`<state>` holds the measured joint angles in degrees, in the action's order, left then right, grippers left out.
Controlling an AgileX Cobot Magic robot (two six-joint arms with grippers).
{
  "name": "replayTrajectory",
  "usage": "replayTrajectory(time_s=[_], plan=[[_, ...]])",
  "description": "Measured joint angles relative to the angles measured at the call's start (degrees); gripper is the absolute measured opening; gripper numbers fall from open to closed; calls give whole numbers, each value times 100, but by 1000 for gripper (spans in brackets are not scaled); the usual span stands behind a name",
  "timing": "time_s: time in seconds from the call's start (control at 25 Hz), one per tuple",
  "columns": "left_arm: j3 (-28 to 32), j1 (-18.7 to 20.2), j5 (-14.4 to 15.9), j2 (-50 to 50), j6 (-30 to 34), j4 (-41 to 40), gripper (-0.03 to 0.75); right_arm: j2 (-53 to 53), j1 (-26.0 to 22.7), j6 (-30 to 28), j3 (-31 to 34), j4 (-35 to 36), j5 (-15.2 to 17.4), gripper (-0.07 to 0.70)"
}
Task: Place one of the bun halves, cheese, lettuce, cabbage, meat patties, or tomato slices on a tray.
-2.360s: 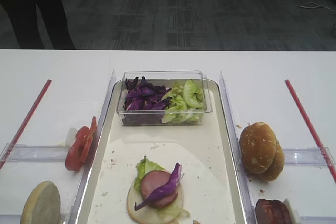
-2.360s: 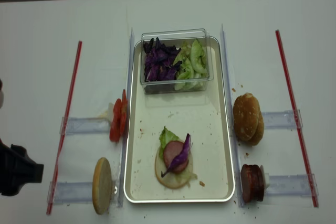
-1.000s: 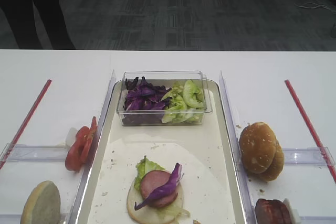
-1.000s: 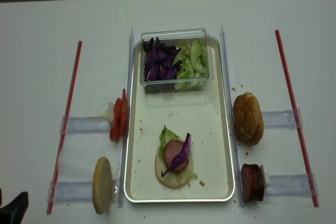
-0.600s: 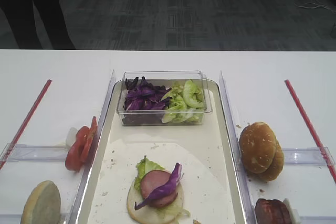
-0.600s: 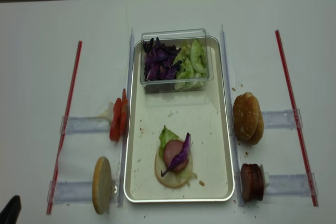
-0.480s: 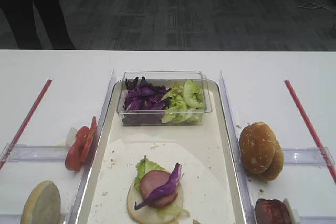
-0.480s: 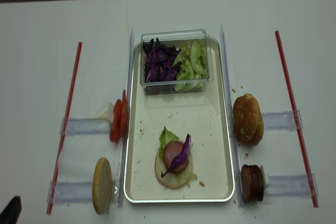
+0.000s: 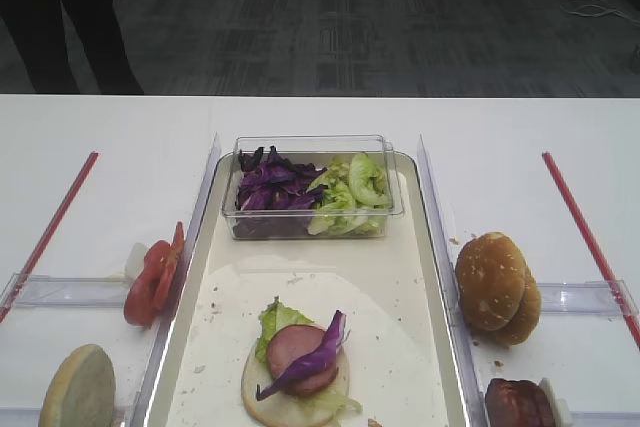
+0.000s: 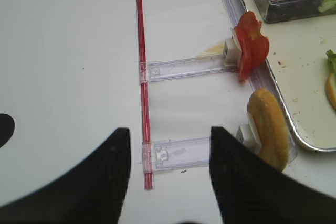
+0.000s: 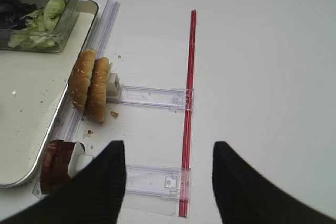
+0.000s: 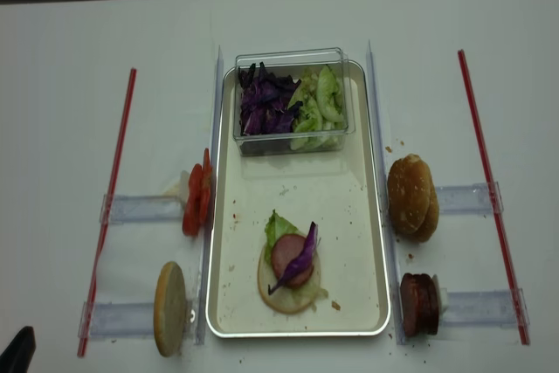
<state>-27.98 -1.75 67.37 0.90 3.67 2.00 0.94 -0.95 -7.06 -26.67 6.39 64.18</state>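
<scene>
Left gripper [image 10: 165, 174] about half open, holding nothing, hovering over bare table. Right gripper [image 11: 168, 179] same: about half open, empty.

From my left gripper: a bun half [image 10: 269, 128] stands on edge just ahead-right, tomato slices [image 10: 250, 43] further ahead, the tray [image 10: 273, 113] beyond both to the right. On the tray the stack so far reads bun base, lettuce [image 12: 278, 226], meat patty [image 12: 289, 259], cabbage [image 12: 301, 261].

Judgement: between placements. Next is probably a tomato slice: reach ahead-right, close on one slice only, carry it over the rim onto the stack.

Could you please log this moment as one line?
left gripper: open, empty | right gripper: open, empty | tray: bun half, lettuce, meat patty, cabbage stacked
</scene>
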Motion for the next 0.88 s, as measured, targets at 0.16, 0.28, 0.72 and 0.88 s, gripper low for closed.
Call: replayTrajectory(time_s=[0.16, 0.28, 0.72, 0.88], plan=[[0, 0, 0, 0, -19, 0, 356, 0, 0, 0, 0, 0, 0, 387], [0, 0, 0, 0, -146, -51, 356, 0, 0, 0, 0, 0, 0, 387], [0, 0, 0, 0, -276, -143, 356, 0, 0, 0, 0, 0, 0, 387], [0, 0, 0, 0, -287, -143, 356, 0, 0, 0, 0, 0, 0, 387]])
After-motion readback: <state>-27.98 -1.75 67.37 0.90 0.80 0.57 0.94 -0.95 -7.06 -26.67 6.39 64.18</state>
